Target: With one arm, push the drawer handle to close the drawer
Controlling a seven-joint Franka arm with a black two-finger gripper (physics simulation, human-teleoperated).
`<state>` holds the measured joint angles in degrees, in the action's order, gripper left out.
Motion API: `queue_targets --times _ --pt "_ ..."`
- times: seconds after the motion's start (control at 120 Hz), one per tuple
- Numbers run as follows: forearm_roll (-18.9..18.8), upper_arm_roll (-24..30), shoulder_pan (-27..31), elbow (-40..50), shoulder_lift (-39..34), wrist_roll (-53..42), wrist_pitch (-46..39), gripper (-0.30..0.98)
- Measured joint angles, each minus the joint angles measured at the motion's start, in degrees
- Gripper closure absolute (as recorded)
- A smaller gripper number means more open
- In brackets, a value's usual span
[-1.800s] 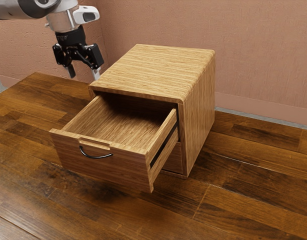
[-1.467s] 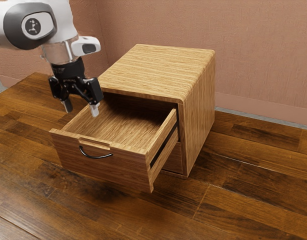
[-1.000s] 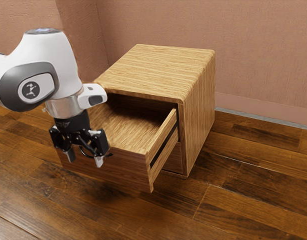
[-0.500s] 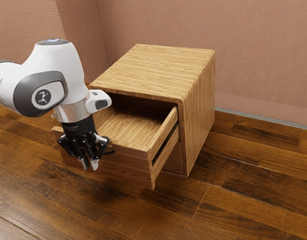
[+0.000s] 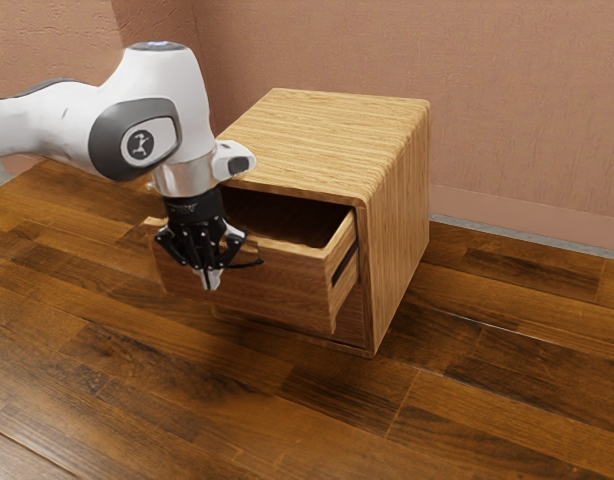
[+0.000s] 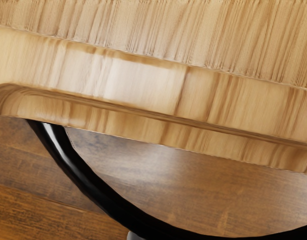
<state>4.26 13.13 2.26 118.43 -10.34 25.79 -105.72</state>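
In the exterior view my gripper [image 5: 209, 282] points down at the outer side of the top drawer's front [image 5: 287, 287], its fingers together. The drawer stands partly out of the wooden cabinet [image 5: 397, 225]. To the exterior view's right of the fingertips, one end of the dark curved handle [image 5: 249, 264] shows; the hand hides the rest of it. In the wrist view the black handle [image 6: 88, 182] bows out from below the drawer front's top edge [image 6: 143, 82], and a small grey bit of a fingertip [image 6: 133, 236] lies by its outer side.
Below the open drawer, the cabinet's lower front [image 5: 352, 318] is set back. The dark wooden table [image 5: 467, 400] extends around the cabinet, and a pinkish wall [image 5: 527, 110] rises behind it.
My hand has moved down to the drawer front, its fingers have come together, and it has then moved toward the cabinet. The drawer has slid partway inward with it.
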Motion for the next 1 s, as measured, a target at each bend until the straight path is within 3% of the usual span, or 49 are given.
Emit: queue_targets --times 0.75,0.8,0.867,0.908,1.0 --pt "-7.2 0.2 1.9 -18.6 16.6 -0.7 -2.2 0.74" --pt "-6.6 0.7 2.2 -16.4 14.8 -0.8 -2.1 0.73" --pt "-2.7 4.3 5.4 -4.6 4.7 -0.5 -2.2 0.71" --pt "-0.3 5.5 4.1 0.0 -0.2 -0.1 -2.1 0.69" --pt "3.6 6.1 2.0 0.9 -4.9 0.5 0.0 0.52"
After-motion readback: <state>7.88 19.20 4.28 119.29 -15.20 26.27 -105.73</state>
